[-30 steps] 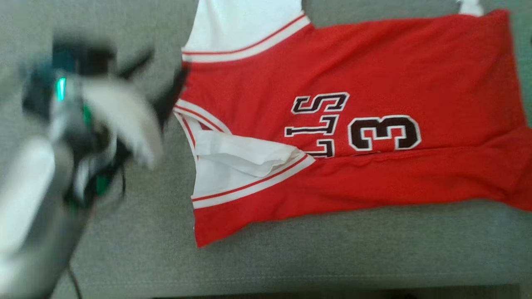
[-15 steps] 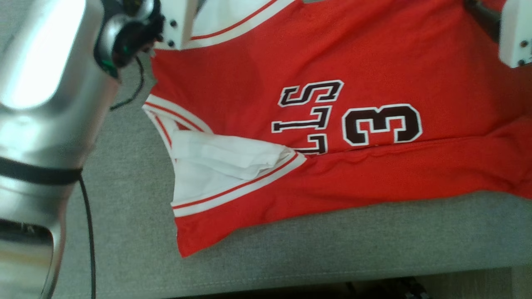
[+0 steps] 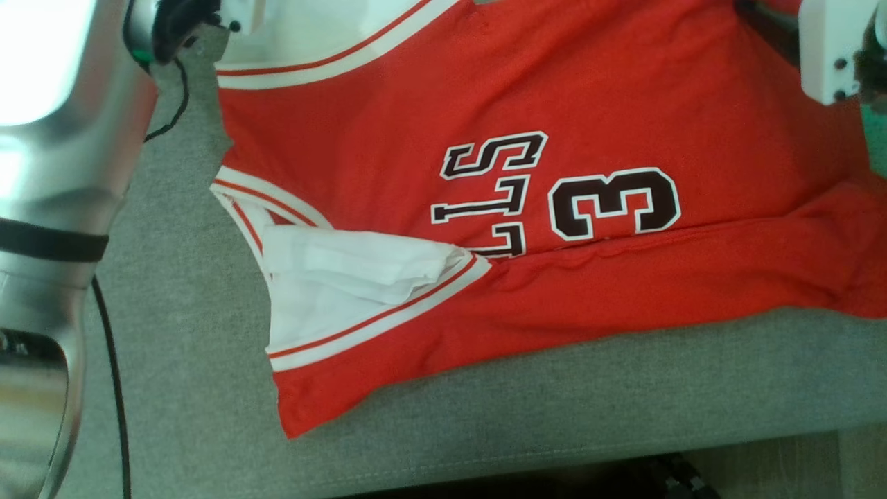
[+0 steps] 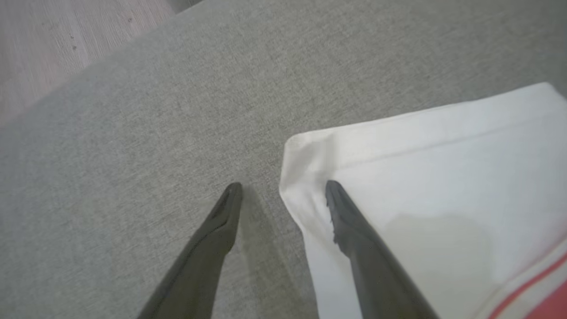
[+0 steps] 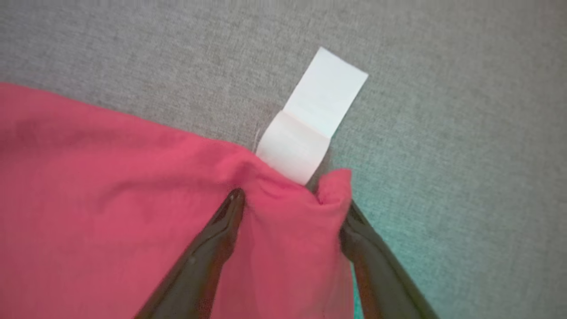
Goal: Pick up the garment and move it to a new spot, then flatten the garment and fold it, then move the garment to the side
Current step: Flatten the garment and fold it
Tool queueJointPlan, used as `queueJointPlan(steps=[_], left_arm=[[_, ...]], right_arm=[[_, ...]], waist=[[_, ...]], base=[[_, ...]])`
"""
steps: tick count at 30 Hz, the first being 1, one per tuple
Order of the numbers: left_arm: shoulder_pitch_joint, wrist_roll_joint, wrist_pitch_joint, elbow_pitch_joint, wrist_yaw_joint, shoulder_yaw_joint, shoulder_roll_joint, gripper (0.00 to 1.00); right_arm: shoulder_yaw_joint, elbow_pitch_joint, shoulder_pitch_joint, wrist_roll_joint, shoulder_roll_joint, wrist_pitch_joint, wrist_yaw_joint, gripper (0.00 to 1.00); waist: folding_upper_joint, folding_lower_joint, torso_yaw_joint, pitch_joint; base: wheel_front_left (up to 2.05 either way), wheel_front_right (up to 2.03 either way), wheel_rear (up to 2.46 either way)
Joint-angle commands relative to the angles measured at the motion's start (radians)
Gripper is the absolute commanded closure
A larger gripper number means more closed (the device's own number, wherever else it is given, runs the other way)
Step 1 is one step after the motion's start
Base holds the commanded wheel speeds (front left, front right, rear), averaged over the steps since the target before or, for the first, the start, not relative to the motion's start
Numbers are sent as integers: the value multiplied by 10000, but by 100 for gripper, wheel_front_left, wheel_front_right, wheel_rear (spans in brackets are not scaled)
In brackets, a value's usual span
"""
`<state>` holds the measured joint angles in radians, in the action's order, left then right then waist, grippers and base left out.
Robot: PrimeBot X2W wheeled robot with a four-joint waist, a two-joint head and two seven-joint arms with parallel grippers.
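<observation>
The garment (image 3: 624, 104) is a red jersey with white trim and dark lettering, spread on a grey cushion (image 3: 554, 416). Its near side is folded over, baring a white inner panel (image 3: 332, 277). My left gripper (image 4: 283, 190) is open at the garment's white corner (image 4: 310, 150), one finger on the grey fabric, the other over the white cloth. My right gripper (image 5: 290, 199) is open around a bunched red corner (image 5: 288, 208), beside a white tag (image 5: 316, 115). In the head view, the silver left arm (image 3: 62, 138) rises at the left and the right wrist's white housing (image 3: 828, 48) sits top right.
The cushion's front edge (image 3: 485, 471) runs along the bottom of the head view, with floor (image 3: 797, 471) beyond it. Pale wood floor (image 4: 44, 44) shows past the cushion's corner in the left wrist view. A black cable (image 3: 114, 402) hangs beside the left arm.
The head camera has shifted. My left arm has swung from the cushion's left side up to the garment's far white corner. The right wrist housing has come in at the top right.
</observation>
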<state>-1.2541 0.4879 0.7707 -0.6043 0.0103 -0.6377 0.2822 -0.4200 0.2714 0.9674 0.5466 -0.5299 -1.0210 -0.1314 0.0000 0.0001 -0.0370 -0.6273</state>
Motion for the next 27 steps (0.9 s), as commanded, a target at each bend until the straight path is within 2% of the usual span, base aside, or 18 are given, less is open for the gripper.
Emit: queueJointPlan(steps=[1, 5, 6, 7, 8, 13, 22, 27], left_arm=[[-535, -117, -66, 92, 83, 194, 386, 0], [-583, -85, -238, -278, 76, 181, 317, 0], [-598, -64, -316, -346, 36, 174, 280, 54], [-606, -2, -394, -409, -23, 191, 228, 100], [-592, 103, -400, -467, -155, 190, 162, 100], [-421, 746, -527, -518, -643, 360, -163, 100], [-474, 1016, -1376, 141, -823, 637, -128, 100], [202, 1421, -1845, 1781, -966, 867, 155, 100]], right_arm=[[-340, 8, -131, 85, 118, -122, 7, 0], [-591, 158, 11, 136, 204, -104, 7, 0], [-647, 189, 38, 156, 209, -93, 7, 12], [-696, 214, 74, 184, 211, -71, 7, 53], [-696, 253, 120, 185, 205, 3, 7, 100], [-739, 553, 128, 225, 135, 376, 7, 100], [-766, 682, 222, 261, -107, 1408, 7, 100], [-849, 769, 32, 237, -488, 2359, 7, 100]], waist=[[0, -1, -41, -27], [0, -1, -105, -69], [0, -1, -105, -73], [0, -1, -105, -86], [0, -1, -100, -100], [0, -1, 18, 45], [0, -1, 234, 269], [0, -1, 532, 640]], base=[[0, 0, 0], [0, 0, 0], [0, 0, 0], [0, 0, 0], [0, 0, 0], [0, 0, 0], [0, 0, 0], [0, 0, 0]])
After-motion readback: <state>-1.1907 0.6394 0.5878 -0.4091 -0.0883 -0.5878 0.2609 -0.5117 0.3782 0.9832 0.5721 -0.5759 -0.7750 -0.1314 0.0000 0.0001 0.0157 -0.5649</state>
